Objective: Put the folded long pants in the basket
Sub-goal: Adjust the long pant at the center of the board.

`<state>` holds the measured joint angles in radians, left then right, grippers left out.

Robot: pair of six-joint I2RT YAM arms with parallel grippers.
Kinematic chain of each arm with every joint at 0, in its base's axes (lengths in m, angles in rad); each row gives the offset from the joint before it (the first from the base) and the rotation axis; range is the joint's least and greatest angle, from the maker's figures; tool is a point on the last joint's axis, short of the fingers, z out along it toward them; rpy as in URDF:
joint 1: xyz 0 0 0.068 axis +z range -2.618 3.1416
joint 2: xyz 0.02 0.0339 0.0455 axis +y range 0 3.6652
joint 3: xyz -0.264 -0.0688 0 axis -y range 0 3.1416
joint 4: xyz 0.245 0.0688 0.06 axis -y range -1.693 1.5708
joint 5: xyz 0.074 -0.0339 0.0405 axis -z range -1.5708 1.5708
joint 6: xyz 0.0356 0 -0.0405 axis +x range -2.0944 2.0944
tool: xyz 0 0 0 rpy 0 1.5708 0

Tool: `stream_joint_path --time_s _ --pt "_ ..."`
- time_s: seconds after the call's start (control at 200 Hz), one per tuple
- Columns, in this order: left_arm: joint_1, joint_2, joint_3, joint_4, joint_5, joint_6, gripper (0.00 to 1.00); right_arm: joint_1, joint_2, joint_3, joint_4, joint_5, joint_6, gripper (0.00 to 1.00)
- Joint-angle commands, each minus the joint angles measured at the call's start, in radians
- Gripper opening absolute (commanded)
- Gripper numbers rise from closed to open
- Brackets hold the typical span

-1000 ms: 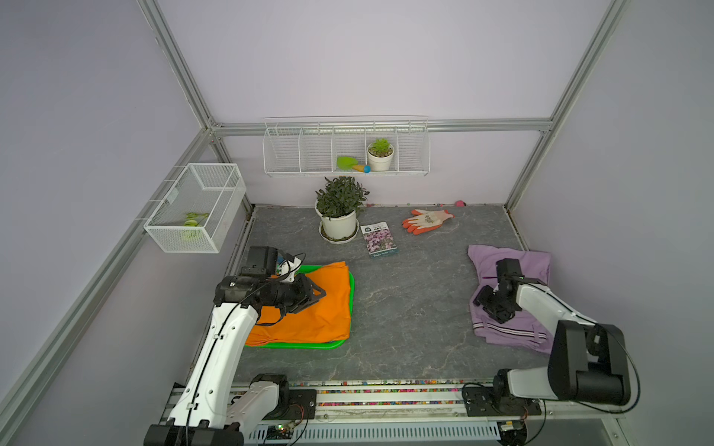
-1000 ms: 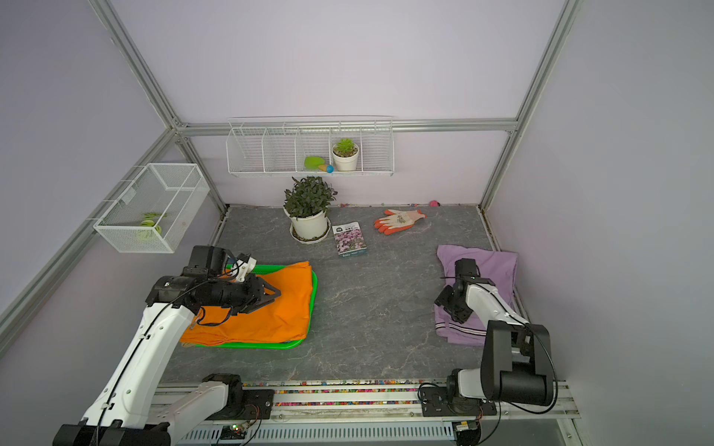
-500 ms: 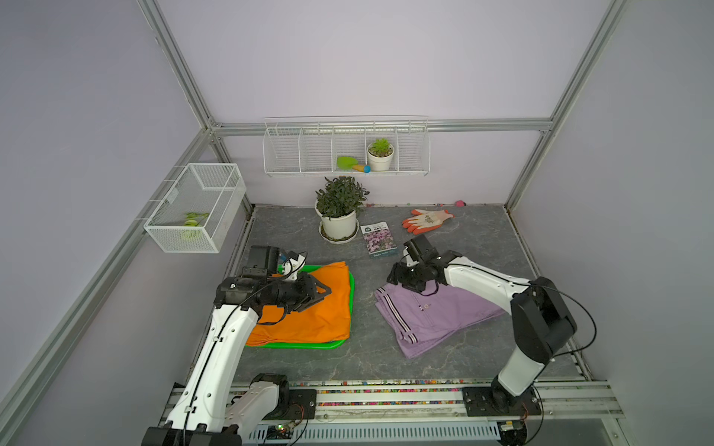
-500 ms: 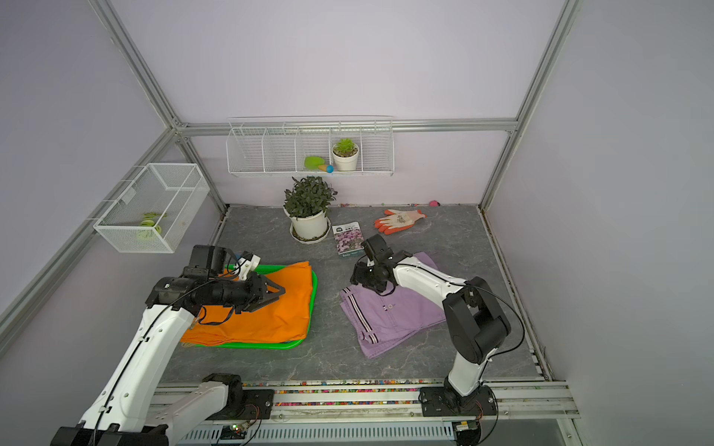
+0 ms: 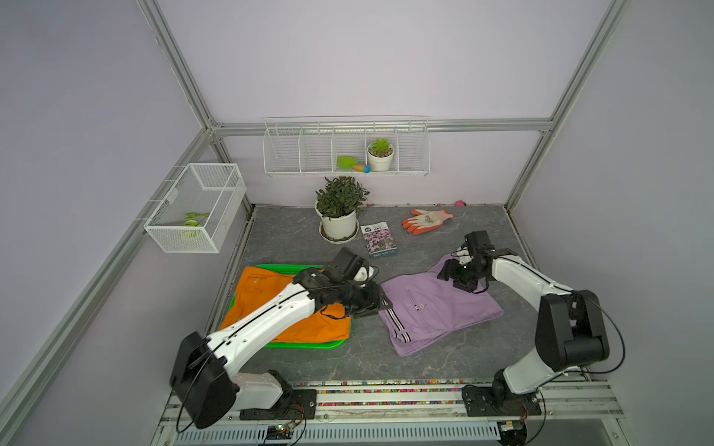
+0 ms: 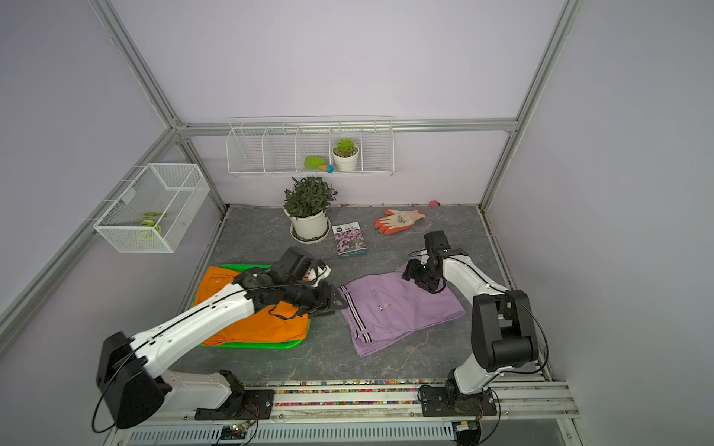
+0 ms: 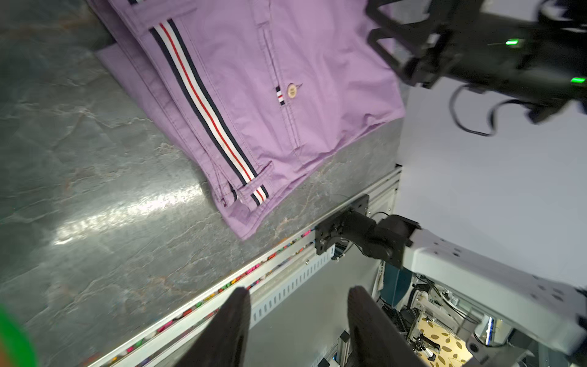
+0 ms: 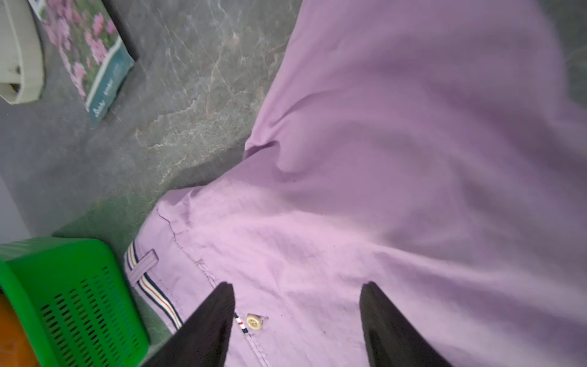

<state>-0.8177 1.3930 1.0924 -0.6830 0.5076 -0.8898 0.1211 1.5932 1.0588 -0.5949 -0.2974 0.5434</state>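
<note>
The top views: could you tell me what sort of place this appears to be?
Likely a lab test cell staged as a gardening corner: an aluminium frame encloses it, with a potted plant and a gardening glove on the tabletop.

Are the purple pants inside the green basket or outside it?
Outside. The purple pants lie folded on the grey table beside the green basket, which has orange pants on top.

text legible: none | seed packet (image 5: 379,240): white lettering on its teal lower band and a small badge at its top, too small in both top views, blurred in the right wrist view | glove (image 5: 427,221): dark printed mark on the back, unreadable
</note>
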Motion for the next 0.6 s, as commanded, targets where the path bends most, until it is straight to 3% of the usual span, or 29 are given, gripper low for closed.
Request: stream_joint_path --time_s 0.0,0.25,0.595 --pt "-0.042 0.084 0.007 0.103 -0.136 -0.128 0.57 -0.033 -0.048 -0.012 -0.006 -0.020 -0.026 0.69" --pt "-0.057 0.168 -0.129 0.310 -0.185 -0.282 0.61 -0.036 -0.062 -0.011 0.011 -0.037 -0.014 0.70" --pt "-0.077 0.337 -0.094 0.299 -0.194 -0.266 0.60 -0.037 -0.079 0.025 -0.010 -0.032 -0.017 0.70"
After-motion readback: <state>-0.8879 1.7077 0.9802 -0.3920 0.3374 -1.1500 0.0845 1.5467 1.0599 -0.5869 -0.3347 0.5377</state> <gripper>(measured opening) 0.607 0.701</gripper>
